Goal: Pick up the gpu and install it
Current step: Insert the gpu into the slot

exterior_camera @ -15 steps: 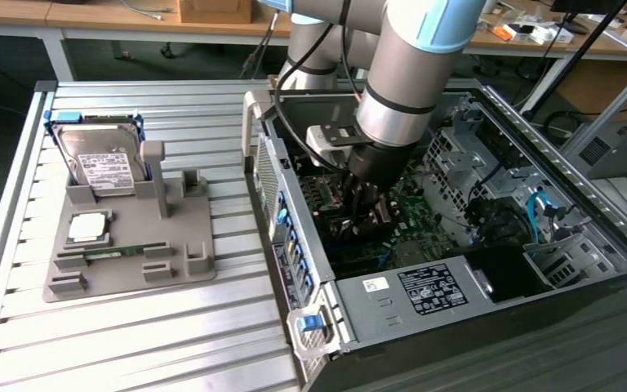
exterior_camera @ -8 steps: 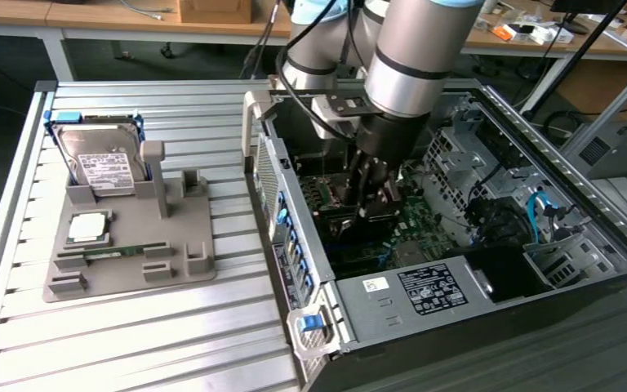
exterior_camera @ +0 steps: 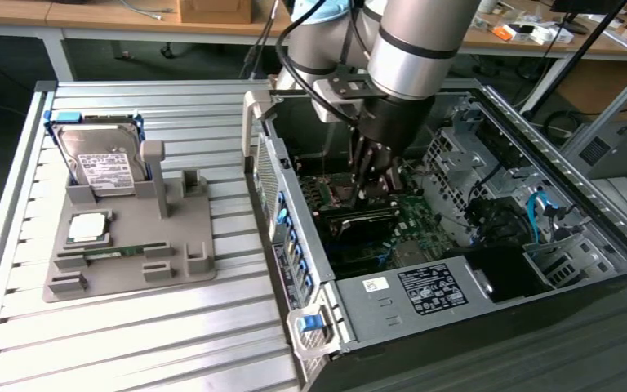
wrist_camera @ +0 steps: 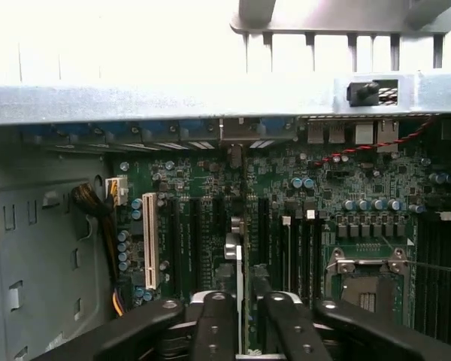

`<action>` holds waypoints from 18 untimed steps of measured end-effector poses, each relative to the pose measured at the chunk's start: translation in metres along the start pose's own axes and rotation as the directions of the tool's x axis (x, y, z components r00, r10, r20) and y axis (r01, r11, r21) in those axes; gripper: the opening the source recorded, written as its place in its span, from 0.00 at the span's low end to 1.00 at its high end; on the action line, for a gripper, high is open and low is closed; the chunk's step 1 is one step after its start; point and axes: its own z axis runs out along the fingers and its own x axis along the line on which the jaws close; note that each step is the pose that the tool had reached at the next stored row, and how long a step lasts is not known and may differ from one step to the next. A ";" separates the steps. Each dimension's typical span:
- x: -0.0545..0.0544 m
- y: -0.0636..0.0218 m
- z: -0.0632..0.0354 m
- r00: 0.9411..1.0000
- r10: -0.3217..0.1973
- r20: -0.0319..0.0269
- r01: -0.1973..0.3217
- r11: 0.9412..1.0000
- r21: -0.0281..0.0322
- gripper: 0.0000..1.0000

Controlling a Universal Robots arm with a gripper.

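Deep in the open dark metal computer case (exterior_camera: pixel 575 204), centre of the exterior frame, the black two-fingered gripper (exterior_camera: pixel 371 189) is pinched narrowly on the thin green gpu (wrist_camera: pixel 239 259), seen edge-on above the glossy green motherboard (wrist_camera: pixel 323 195); it looks nearly seated, though I can't be sure. Slightly tilted, its edge could miss the slim black slot and jam, straining the rigid board or the steel bracket.

Slatted metal table (exterior_camera: pixel 128 343); grey holder tray (exterior_camera: pixel 188 269), computer case (exterior_camera: pixel 575 237)
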 end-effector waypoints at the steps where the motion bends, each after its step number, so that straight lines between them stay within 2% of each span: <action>1: 0.000 0.0001 -0.0009 1.000 0.000 0.000 0.000 1.000 0.000 0.20; 3: 0.000 0.0001 -0.0015 1.000 -0.001 0.000 0.001 1.000 0.000 0.11; 6: 0.000 -0.0010 -0.0018 1.000 -0.003 0.000 0.003 1.000 0.000 0.11; 9: 0.002 -0.0096 -0.0017 1.000 -0.004 0.000 0.004 1.000 -0.005 0.11; 12: 0.003 -0.0285 -0.0007 1.000 -0.005 0.000 0.005 1.000 -0.023 0.11; 18: 0.002 -0.0556 0.0012 1.000 -0.006 -0.001 0.006 0.999 -0.048 0.11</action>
